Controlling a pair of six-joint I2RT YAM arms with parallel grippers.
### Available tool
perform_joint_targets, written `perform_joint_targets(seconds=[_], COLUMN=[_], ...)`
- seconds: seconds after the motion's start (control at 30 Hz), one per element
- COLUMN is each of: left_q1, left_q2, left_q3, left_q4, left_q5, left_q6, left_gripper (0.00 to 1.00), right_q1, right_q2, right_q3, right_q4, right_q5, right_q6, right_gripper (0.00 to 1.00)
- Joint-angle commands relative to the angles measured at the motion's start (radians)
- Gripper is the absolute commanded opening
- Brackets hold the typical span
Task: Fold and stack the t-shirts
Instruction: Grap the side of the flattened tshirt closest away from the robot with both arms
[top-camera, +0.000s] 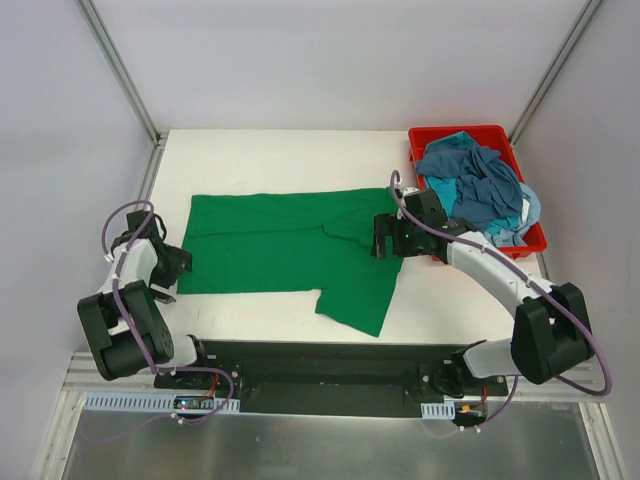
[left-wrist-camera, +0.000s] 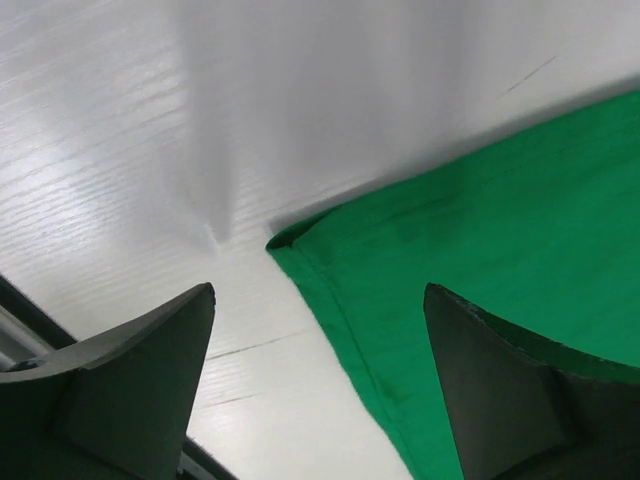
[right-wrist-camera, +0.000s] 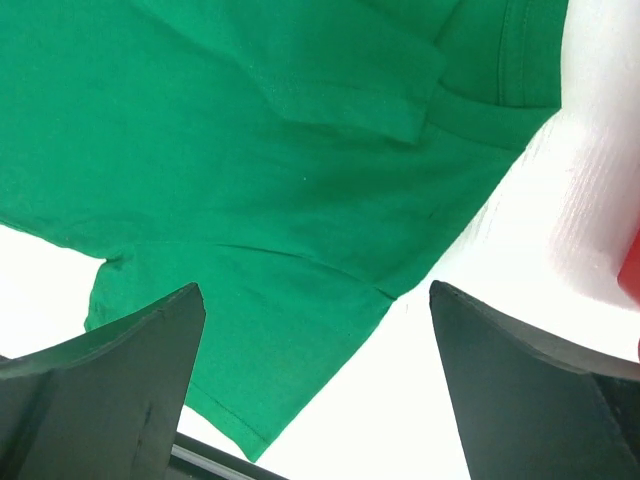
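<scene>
A green t-shirt (top-camera: 285, 245) lies spread on the white table, hem at the left, one sleeve sticking out toward the front right. My left gripper (top-camera: 172, 270) is open and empty, low at the shirt's left hem corner (left-wrist-camera: 285, 243). My right gripper (top-camera: 388, 240) is open and empty above the shirt's right shoulder and sleeve (right-wrist-camera: 280, 330). Its top sleeve looks folded inward over the body (right-wrist-camera: 350, 90). A red bin (top-camera: 530, 240) at the back right holds several blue t-shirts (top-camera: 478, 185) in a heap.
The bin's red corner shows at the right edge of the right wrist view (right-wrist-camera: 630, 265). A black rail (top-camera: 320, 365) runs along the near table edge. Metal frame posts (top-camera: 120, 70) rise at the back corners.
</scene>
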Motion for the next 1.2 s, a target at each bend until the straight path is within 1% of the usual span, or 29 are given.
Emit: perform_joint_targets(seconds=[0.0, 0.03, 0.13, 0.2, 0.23, 0.33, 0.4, 0.57, 0.6, 0.67, 0.7, 0.73, 0.77, 0.8, 0.93, 0.97, 1.03, 1.1, 1.17], left_q1=[0.001, 0.003, 0.004, 0.004, 0.004, 0.004, 0.004, 0.004, 0.004, 0.004, 0.004, 0.004, 0.004, 0.006, 0.004, 0.004, 0.004, 0.004, 0.004], left_q2=[0.049, 0.060, 0.080, 0.089, 0.094, 0.106, 0.117, 0.157, 0.169, 0.183, 0.187, 0.190, 0.191, 0.189, 0.174, 0.166, 0.149, 0.129, 0.112], left_q3=[-0.018, -0.027, -0.038, -0.053, -0.060, -0.070, -0.062, -0.036, -0.035, -0.027, -0.027, -0.028, -0.028, -0.027, -0.022, -0.021, -0.019, -0.022, -0.027], left_q4=[0.045, 0.054, 0.065, 0.070, 0.074, 0.082, 0.083, 0.111, 0.116, 0.119, 0.123, 0.129, 0.131, 0.131, 0.140, 0.142, 0.149, 0.163, 0.168], left_q5=[0.018, 0.014, 0.002, 0.002, 0.000, -0.015, -0.008, 0.005, 0.011, 0.021, 0.028, 0.032, 0.037, 0.040, 0.041, 0.043, 0.051, 0.069, 0.086], left_q6=[-0.067, -0.074, -0.084, -0.098, -0.103, -0.109, -0.104, -0.084, -0.080, -0.074, -0.071, -0.069, -0.064, -0.060, -0.037, -0.031, -0.018, -0.008, 0.000], left_gripper=[0.79, 0.75, 0.70, 0.64, 0.63, 0.56, 0.46, 0.44, 0.41, 0.34, 0.28, 0.18, 0.04, 0.00, 0.00, 0.00, 0.00, 0.00, 0.00], right_q1=[0.000, 0.000, 0.000, -0.002, 0.000, -0.002, 0.000, 0.001, 0.003, 0.007, 0.018, 0.032, 0.051, 0.084, 0.248, 0.289, 0.364, 0.432, 0.487], right_q2=[-0.067, -0.069, -0.073, -0.075, -0.075, -0.075, -0.073, -0.090, -0.096, -0.109, -0.122, -0.133, -0.144, -0.156, -0.178, -0.179, -0.184, -0.176, -0.150], right_q3=[-0.014, -0.014, -0.017, -0.022, -0.024, -0.027, -0.027, -0.046, -0.051, -0.065, -0.071, -0.076, -0.080, -0.083, -0.091, -0.097, -0.119, -0.140, -0.154], right_q4=[0.007, 0.002, -0.003, -0.001, -0.001, -0.007, -0.019, -0.030, -0.032, -0.041, -0.047, -0.055, -0.064, -0.079, -0.153, -0.164, -0.168, -0.154, -0.153], right_q5=[0.007, 0.007, 0.004, 0.006, 0.007, 0.006, 0.007, -0.005, -0.008, -0.011, -0.019, -0.022, -0.022, -0.017, -0.005, -0.014, -0.028, -0.063, -0.054], right_q6=[0.012, 0.010, 0.004, 0.006, 0.004, 0.003, 0.003, 0.003, 0.003, 0.003, -0.029, -0.040, -0.060, -0.085, -0.136, -0.136, -0.116, -0.080, -0.059], right_gripper=[0.96, 0.96, 0.96, 0.96, 0.96, 0.96, 0.96, 0.96, 0.96, 0.96, 0.97, 0.97, 0.98, 0.98, 0.99, 0.97, 0.96, 0.92, 0.90])
